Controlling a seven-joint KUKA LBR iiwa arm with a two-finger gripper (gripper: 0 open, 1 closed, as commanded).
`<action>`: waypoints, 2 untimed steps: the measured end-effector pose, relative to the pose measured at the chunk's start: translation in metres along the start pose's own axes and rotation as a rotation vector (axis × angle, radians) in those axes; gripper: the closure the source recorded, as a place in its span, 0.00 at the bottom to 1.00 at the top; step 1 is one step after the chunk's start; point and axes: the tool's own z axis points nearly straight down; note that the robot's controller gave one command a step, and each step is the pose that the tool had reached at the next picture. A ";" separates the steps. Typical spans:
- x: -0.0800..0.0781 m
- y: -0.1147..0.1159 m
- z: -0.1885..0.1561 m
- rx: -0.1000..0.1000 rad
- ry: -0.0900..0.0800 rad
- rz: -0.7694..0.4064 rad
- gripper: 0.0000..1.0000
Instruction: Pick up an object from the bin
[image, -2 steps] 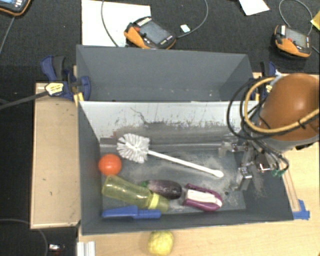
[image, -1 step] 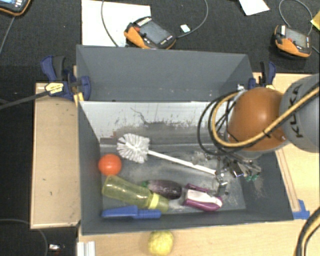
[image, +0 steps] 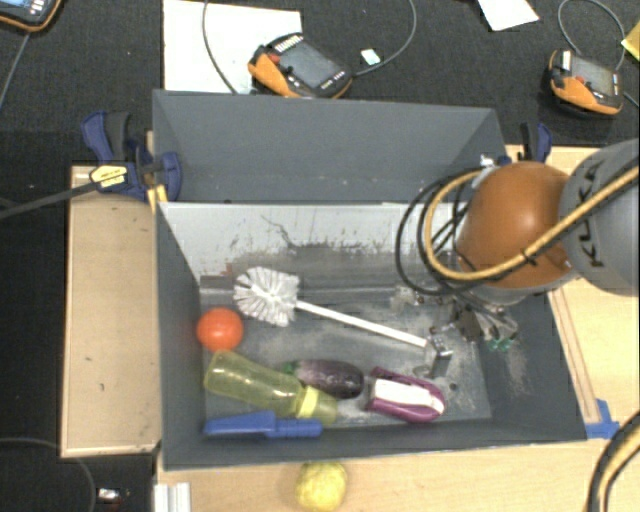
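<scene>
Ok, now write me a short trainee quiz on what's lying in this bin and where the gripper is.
1. True or false: the orange ball lies right beside the gripper.
2. Which thing has an end closest to the gripper? A) the orange ball B) the white brush C) the yellow-green bottle
3. What lies between the yellow-green bottle and the purple-and-white thing?

Key
1. False: the ball is at the view's left and the gripper at its right.
2. B: the brush's handle runs towards the gripper.
3. The dark purple eggplant.
</scene>
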 end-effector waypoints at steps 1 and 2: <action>0.026 0.051 0.031 -0.006 0.008 -0.136 0.00; -0.018 -0.006 -0.066 0.002 -0.008 -0.030 0.00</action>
